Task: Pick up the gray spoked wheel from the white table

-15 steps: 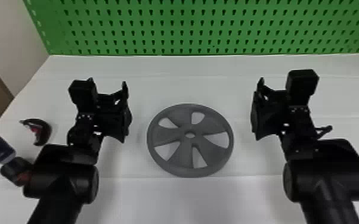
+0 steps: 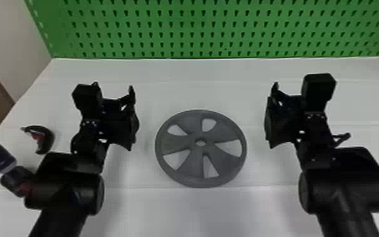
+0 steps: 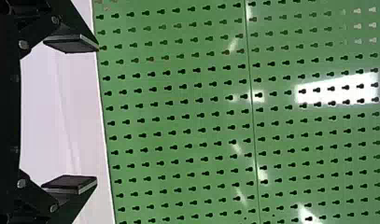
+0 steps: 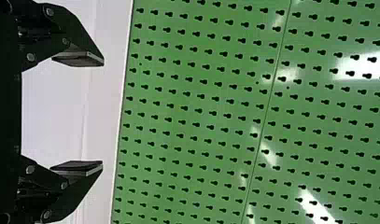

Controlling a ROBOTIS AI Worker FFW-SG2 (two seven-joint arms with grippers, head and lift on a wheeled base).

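Both sets of jaws wide open, wheel (image 2: 226, 134) between them!
Here's the left gripper (image 2: 113, 90), there's the right (image 2: 293, 90), and lying flat on the white surface (image 2: 198, 88) between their jaws, touching neither, it's that gray wheel! Beyond the jaws, a green pegboard (image 2: 166, 17) rises; out left of the left jaws, a curved dark piece (image 2: 48, 135) and a pale wall (image 2: 12, 41).

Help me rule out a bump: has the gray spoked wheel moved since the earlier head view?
No, the gray spoked wheel shows no visible shift any way; its gap to the green pegboard looks the same in the head view.
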